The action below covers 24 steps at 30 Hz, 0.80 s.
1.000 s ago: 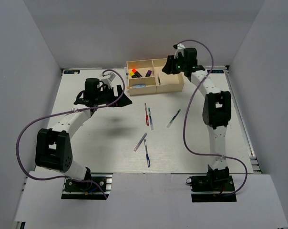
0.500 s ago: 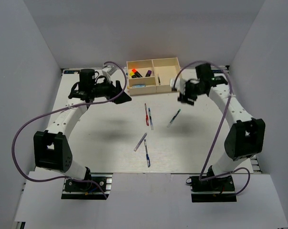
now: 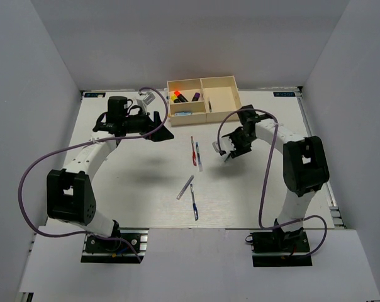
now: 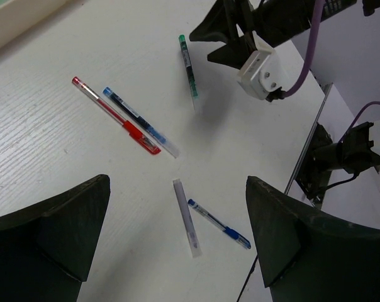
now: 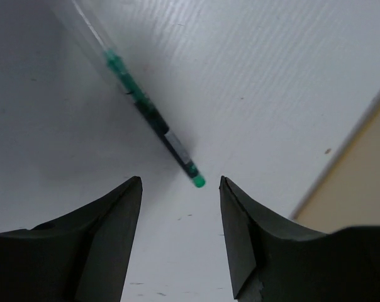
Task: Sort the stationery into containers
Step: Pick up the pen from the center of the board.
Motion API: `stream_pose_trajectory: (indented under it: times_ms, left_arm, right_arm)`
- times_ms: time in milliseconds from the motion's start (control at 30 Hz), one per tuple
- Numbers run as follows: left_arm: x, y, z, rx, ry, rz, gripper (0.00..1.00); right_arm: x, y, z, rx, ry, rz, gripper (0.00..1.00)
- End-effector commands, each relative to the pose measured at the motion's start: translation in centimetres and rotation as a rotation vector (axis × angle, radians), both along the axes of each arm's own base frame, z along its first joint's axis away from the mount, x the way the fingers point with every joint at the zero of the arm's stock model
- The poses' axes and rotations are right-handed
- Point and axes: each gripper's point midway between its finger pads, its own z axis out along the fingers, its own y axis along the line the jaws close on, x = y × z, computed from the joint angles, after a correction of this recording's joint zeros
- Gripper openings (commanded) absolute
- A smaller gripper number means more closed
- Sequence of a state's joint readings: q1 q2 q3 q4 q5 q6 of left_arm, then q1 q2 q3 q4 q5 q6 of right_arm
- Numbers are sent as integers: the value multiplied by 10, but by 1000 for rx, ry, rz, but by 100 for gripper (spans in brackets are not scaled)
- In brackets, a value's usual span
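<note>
The cream tray (image 3: 220,113) stands at the back with highlighters (image 3: 179,96) and a pale blue piece (image 3: 183,114) in its left compartments. Several pens lie on the table: a red pen (image 3: 192,148) (image 4: 114,114), a dark blue pen (image 3: 199,157) (image 4: 139,121), a clear pen (image 3: 185,187) (image 4: 187,217), a blue pen (image 3: 194,210) (image 4: 219,224) and a green pen (image 5: 151,116) (image 4: 189,66). My right gripper (image 3: 228,151) (image 5: 180,189) is open, low over the green pen's end, touching nothing. My left gripper (image 3: 165,126) (image 4: 177,239) is open and empty, left of the pens.
The tray's wall (image 5: 360,182) shows close at the right edge of the right wrist view. Purple cables (image 3: 26,182) loop beside both arms. Grey walls enclose the table on three sides.
My right arm has swung from over the tray down and forward to the green pen. My left gripper has barely shifted.
</note>
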<state>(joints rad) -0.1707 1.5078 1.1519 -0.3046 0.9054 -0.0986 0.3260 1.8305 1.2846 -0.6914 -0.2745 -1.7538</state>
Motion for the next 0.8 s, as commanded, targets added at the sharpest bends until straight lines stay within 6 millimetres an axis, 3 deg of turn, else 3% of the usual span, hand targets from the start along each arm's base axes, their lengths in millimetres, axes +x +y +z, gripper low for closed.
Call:
stream_pose_trajectory:
  times_ms: [0, 267, 667, 767]
  left_arm:
    - [1, -2, 3, -22, -13, -12, 98]
    - [5, -3, 1, -22, 1, -7, 98]
    - [5, 1, -5, -26, 20, 10, 98]
    - [4, 1, -5, -28, 21, 9, 98]
  right_arm:
    - [26, 11, 10, -1, -79, 51, 57]
    - [16, 15, -10, -82, -72, 185, 42]
    - [0, 15, -35, -168, -37, 301, 41]
    - [-7, 9, -47, -210, -13, 332, 37]
